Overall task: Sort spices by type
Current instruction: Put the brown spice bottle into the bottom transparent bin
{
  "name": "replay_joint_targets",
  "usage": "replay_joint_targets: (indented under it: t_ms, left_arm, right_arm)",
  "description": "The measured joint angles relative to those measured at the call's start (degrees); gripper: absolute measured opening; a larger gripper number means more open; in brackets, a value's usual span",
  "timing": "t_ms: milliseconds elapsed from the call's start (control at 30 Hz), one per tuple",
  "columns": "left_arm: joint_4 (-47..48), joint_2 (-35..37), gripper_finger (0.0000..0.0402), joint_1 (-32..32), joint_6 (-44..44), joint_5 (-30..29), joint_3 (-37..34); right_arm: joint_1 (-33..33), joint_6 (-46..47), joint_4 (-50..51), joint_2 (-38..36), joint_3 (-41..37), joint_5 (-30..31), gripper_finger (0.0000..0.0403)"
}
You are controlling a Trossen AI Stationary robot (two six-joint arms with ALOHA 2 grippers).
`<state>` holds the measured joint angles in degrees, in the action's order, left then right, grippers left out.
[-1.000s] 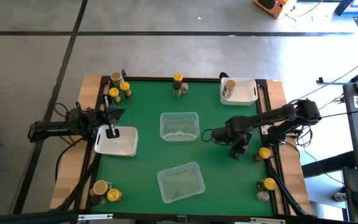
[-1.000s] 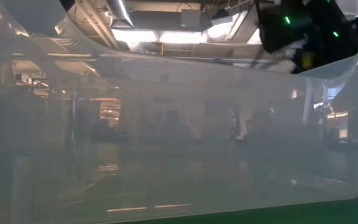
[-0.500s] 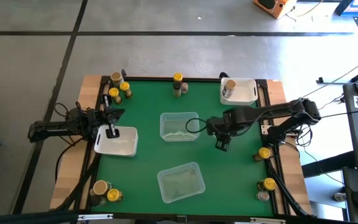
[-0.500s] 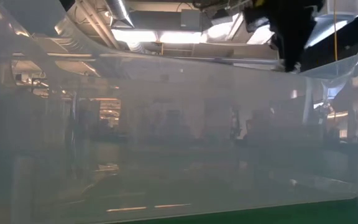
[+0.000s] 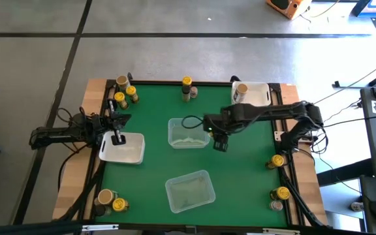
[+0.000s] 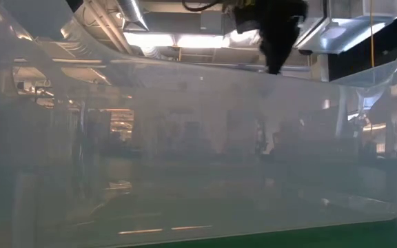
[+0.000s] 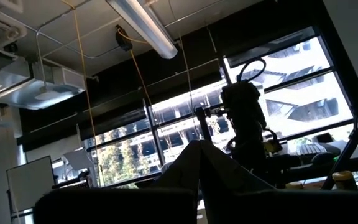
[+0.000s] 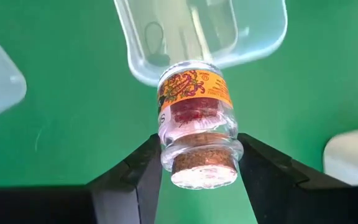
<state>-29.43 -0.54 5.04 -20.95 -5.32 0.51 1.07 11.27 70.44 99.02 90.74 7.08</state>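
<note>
My right gripper (image 5: 219, 144) is shut on a small glass spice jar (image 8: 196, 118) with an orange label, red spice and a cork lid. It hangs over the green mat just right of the far clear tub (image 5: 188, 132). More spice jars stand in clusters at the far left (image 5: 124, 91), far middle (image 5: 187, 88), right edge (image 5: 277, 160), near right (image 5: 281, 194) and near left (image 5: 111, 200). One stands in the far-right white tray (image 5: 260, 96). My left gripper (image 5: 117, 138) waits shut over the left white tray (image 5: 126, 151). My right gripper pinches the jar's glass neck (image 8: 166, 146) just below the cork lid (image 8: 204, 167), one finger on each side. The fingers come from above, pointing down. The jar hangs upright below them, lid up, lifted clear of the mat.
A second clear tub (image 5: 189, 190) sits near the front edge; its wall (image 6: 185, 172) fills the low view, with the right arm (image 6: 278, 31) dark above it. Wooden rails border the mat at left (image 5: 77, 176) and right (image 5: 302, 189).
My right gripper has gone from near the table's right edge toward its left and far side, rising and tipping to point more steeply down. It now hangs beside the far clear tub with the jar still in its fingers.
</note>
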Motion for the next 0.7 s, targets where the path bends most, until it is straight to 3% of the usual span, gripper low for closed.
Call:
replay_joint_targets:
  t_ms: [400, 700]
  left_arm:
    - [0.0, 0.0, 0.0003, 0.0, -0.5, 0.0, 0.0]
    - [0.0, 0.0, 0.0003, 0.0, -0.5, 0.0, 0.0]
  right_arm:
    - [-5.0, -8.7, 3.6, 16.1, 16.9, -0.1, 0.0187]
    - [-7.2, -10.1, 4.8, 22.4, 18.3, -0.6, 0.0188]
